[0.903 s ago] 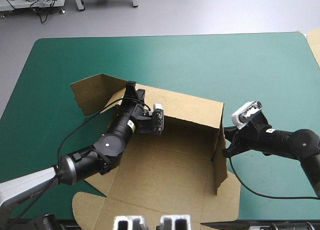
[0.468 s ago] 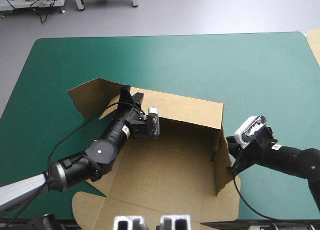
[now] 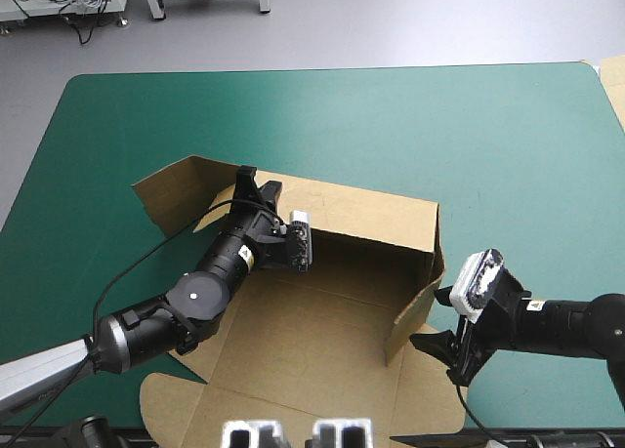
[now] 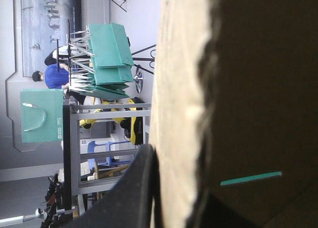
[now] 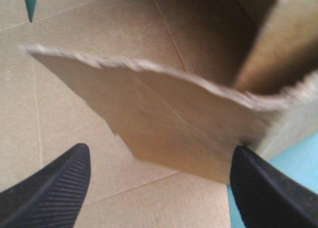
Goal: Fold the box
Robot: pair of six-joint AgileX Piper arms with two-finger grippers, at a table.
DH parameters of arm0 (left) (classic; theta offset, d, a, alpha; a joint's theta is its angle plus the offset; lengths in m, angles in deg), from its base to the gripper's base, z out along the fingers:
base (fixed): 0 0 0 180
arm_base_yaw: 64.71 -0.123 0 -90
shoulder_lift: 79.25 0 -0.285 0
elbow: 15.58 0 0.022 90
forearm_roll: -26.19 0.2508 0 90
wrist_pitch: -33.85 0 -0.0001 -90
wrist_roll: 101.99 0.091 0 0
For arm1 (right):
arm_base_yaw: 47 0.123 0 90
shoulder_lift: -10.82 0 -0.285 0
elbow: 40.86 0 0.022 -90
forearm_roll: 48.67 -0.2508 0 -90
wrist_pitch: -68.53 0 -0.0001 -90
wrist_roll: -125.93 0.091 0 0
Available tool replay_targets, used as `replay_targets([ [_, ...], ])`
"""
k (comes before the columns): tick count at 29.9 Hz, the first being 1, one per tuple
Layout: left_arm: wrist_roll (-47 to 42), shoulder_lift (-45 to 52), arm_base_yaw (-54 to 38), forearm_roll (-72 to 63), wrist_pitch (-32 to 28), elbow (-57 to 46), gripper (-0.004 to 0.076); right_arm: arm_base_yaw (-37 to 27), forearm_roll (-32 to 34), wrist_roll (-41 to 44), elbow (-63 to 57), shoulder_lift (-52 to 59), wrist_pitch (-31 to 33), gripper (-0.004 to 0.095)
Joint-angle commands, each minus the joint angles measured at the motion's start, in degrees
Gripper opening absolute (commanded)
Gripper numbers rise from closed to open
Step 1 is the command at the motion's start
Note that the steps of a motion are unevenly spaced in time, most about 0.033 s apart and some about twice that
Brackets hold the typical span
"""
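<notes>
The brown box [image 3: 312, 341] lies open on the teal-green cover, its base flat and its far wall [image 3: 371, 214] raised. My left gripper [image 3: 250, 181] is shut on the top edge of that far wall near its left end. In the left wrist view the board's edge [image 4: 174, 89] runs between my left gripper's [image 4: 171, 188] black fingers. The right side flap [image 3: 415, 306] leans inward over the base. My right gripper [image 3: 437, 348] stands open just outside it, one finger touching it. In the right wrist view the flap [image 5: 164, 118] hangs ahead of my right gripper's [image 5: 159, 188] spread fingers.
A loose flap [image 3: 171, 189] sticks out from the far wall's left end. More flat flaps [image 3: 171, 399] reach toward the table's near edge. A corner of other brown board [image 3: 613, 82] shows at the table's far right. Bare cover [image 3: 391, 116] lies beyond the box.
My right gripper opened, let go of the right side flap and drew back toward the near edge. The flap swung inward. My left gripper shifted slightly left with the far wall.
</notes>
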Motion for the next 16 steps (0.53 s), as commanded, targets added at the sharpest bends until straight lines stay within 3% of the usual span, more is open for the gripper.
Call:
replay_targets([
  [1,-1.17,1.05,0.52,1.64,-1.49,1.27,0.0007,0.12,-2.67,-0.23,3.17,2.67,-1.48,0.0730],
  [9,-1.17,1.05,0.52,1.37,-2.50,1.50,0.0007,0.12,-3.67,-0.98,0.08,2.47,-9.83,0.0730],
  [16,-1.17,1.05,0.52,0.60,-4.71,1.50,0.0008,0.12,-8.44,-4.19,-0.37,1.38,-12.06,0.0730],
])
